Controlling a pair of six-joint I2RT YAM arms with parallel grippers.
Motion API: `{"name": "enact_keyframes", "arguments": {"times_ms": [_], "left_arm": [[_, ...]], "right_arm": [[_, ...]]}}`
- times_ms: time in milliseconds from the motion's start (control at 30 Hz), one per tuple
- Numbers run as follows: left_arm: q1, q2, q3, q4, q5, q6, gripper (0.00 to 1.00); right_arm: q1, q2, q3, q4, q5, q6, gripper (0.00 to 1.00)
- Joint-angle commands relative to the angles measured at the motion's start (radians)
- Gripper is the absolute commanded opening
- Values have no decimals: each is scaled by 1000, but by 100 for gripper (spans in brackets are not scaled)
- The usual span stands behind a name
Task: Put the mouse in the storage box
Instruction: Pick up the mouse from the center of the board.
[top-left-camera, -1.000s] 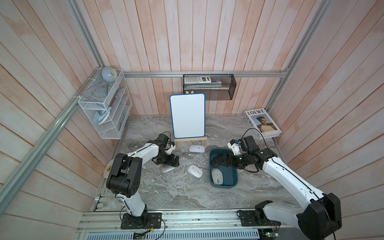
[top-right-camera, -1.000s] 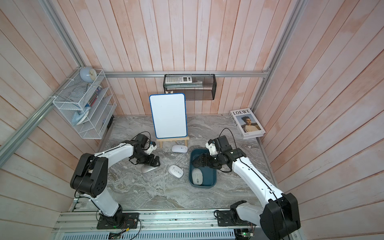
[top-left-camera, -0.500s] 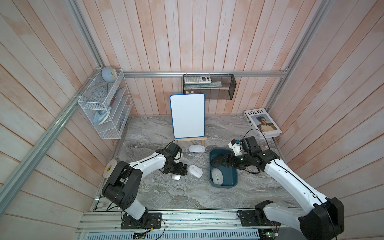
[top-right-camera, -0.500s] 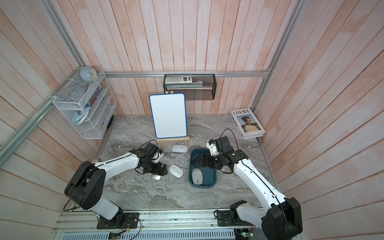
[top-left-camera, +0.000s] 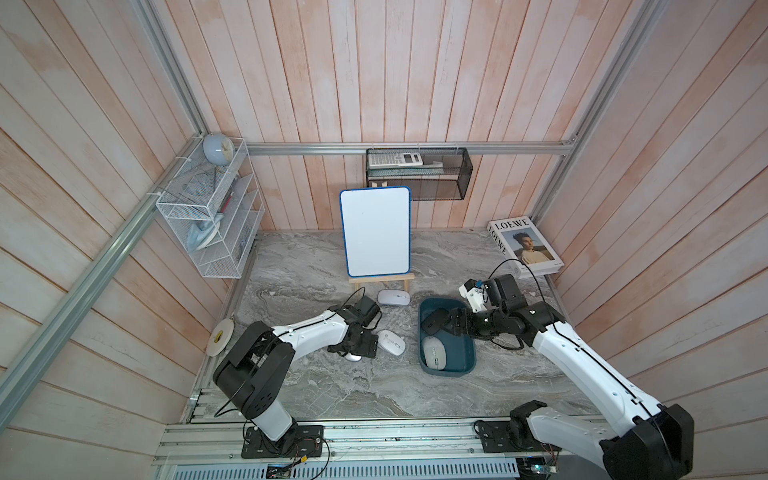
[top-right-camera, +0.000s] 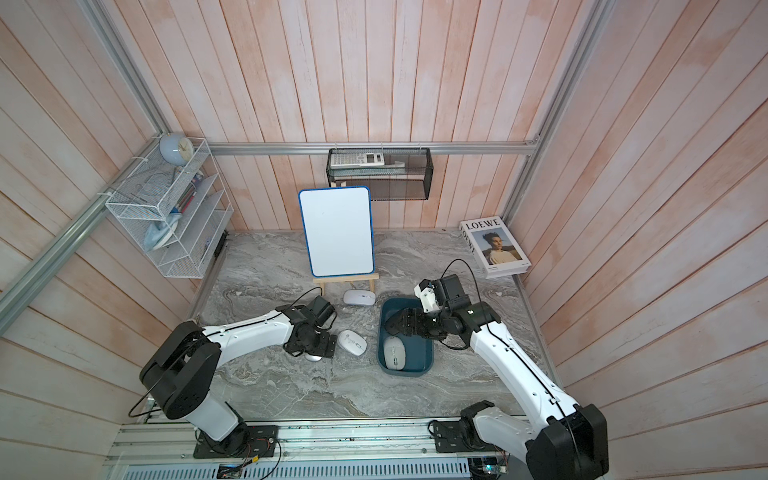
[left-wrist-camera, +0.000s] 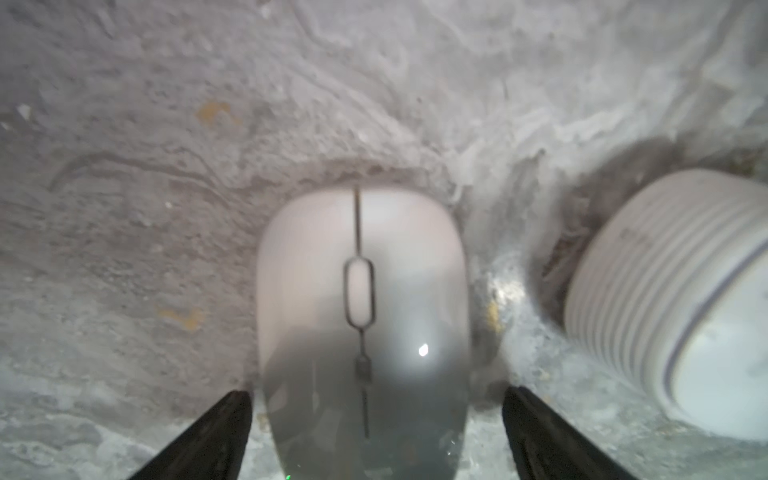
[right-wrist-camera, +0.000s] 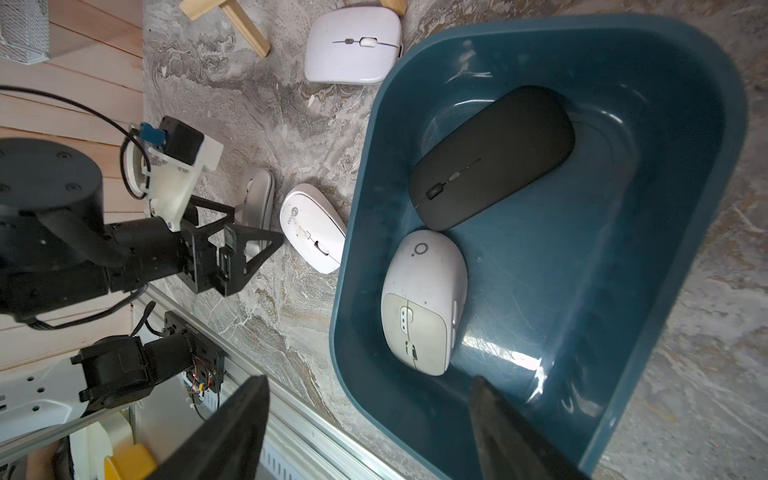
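Observation:
A silver-grey mouse (left-wrist-camera: 361, 311) lies on the marble table between the fingers of my left gripper (left-wrist-camera: 376, 399). The jaws are open, with a gap on each side of it. In both top views this gripper (top-left-camera: 353, 344) (top-right-camera: 316, 344) hangs low over that mouse (top-left-camera: 354, 357). The teal storage box (top-left-camera: 446, 372) (right-wrist-camera: 582, 270) holds a black mouse (right-wrist-camera: 494, 158) and a grey-white mouse (right-wrist-camera: 424, 299). My right gripper (right-wrist-camera: 370, 399) (top-left-camera: 446, 324) hovers open over the box with nothing between its fingers.
An oval white mouse (top-left-camera: 391, 341) (left-wrist-camera: 685, 299) lies between the silver mouse and the box. A flat white mouse (top-left-camera: 393, 297) sits by the whiteboard easel (top-left-camera: 376, 232). A tape roll (top-left-camera: 219, 336) leans at the left edge. A book (top-left-camera: 525, 249) lies at the back right.
My left gripper has moved right and toward the front, and the silver mouse now lies farther right, under it. The right arm has barely moved.

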Motion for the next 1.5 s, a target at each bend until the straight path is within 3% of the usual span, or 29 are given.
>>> {"name": "enact_keyframes", "arguments": {"times_ms": [0,400,500,700,833,1133,1333,1467], "left_arm": [[-44,10,-36,25,-86,-92,100],[-56,43,-78,74,-156,-143,79],[-55,53,-74,63,-191,-152,66],[-55,67,-72,64,-195,-152,52],[-55,34,-71,46,-209,-131,50],[-56,-276,-42,1,-185,0,50],[-56,-497,-37,14,-36,87,50],[-56,-609,-52,52,53,129,52]], "right_arm": [[-4,-17,-12,-16,22,2,80],[-4,-16,-6,-20,30,7,79],[-4,-15,-10,-18,33,8,79],[-4,-4,-9,-18,27,14,79],[-4,0,-14,-17,29,14,79],[-5,-9,-5,16,-36,84,79],[11,-43,6,99,-133,225,78],[80,-51,-4,262,-156,355,78]]}}
